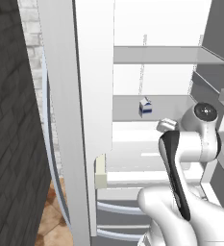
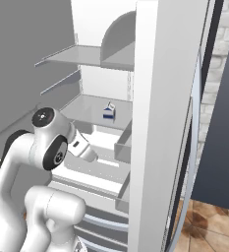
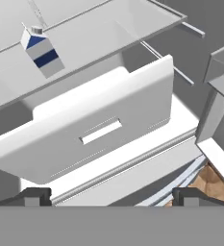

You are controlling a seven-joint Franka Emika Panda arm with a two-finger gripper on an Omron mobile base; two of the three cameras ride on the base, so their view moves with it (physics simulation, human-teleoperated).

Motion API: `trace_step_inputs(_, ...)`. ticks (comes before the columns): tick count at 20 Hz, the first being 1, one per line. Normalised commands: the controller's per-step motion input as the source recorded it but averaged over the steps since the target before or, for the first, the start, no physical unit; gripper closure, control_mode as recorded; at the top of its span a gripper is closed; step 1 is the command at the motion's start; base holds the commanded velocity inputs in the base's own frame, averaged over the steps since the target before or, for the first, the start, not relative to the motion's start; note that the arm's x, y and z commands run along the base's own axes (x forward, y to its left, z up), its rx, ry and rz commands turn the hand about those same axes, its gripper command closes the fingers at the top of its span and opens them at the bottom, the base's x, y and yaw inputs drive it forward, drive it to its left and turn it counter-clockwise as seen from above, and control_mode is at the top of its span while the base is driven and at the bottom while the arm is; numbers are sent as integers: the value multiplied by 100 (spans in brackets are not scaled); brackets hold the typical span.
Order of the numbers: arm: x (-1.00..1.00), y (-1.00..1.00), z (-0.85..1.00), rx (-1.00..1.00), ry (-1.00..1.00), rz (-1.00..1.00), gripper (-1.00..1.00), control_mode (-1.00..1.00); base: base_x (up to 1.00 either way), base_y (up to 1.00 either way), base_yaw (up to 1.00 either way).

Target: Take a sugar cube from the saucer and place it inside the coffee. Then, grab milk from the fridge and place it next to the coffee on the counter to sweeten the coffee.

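**Ana:** Gripper (image 3: 111, 194) first: what do its fingers look like?

**Ben:** In the hand view the two dark fingertips (image 3: 34, 196) rise at the bottom edge, one far to the left and one far to the right. They stand well apart with nothing between them, so the jaws are spread and hold nothing.

**Ana:** And where is the milk (image 3: 41, 51)?

**Ben:** On a shelf inside the fridge (image 1: 147, 57), standing alone. In the left base view the milk (image 1: 144, 107) sits near the middle of that grey shelf, towards the front edge, with another shelf above it. The right base view shows the same carton (image 2: 109, 112) on the same shelf, past the arm's white elbow.

**Ana:** Describe the carton itself.

**Ben:** Small, with a white body and a gabled top. A dark blue band runs round it, and the hand view shows a blue patch on the sloped top and a small grey cap at the peak. It looks tilted in that view, but both base views show it upright, so the slant is the camera's.

**Ana:** How near is the hand to it?

**Ben:** Well apart. In the hand view the carton is in the upper left corner, while a white drawer (image 3: 99, 129) with a slot handle lies between it and the fingertips. The fridge door (image 2: 157, 123) stands open at the right of the right base view.
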Motion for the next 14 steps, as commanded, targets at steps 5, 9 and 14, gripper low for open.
trace_step_inputs(5,39,0,35,0,0,4,-100,-100,0,0,0)
trace_step_inputs(9,13,0,19,0,3,15,-100,-100,0,0,0)
trace_step_inputs(14,15,0,2,0,6,21,-100,-100,0,0,0)
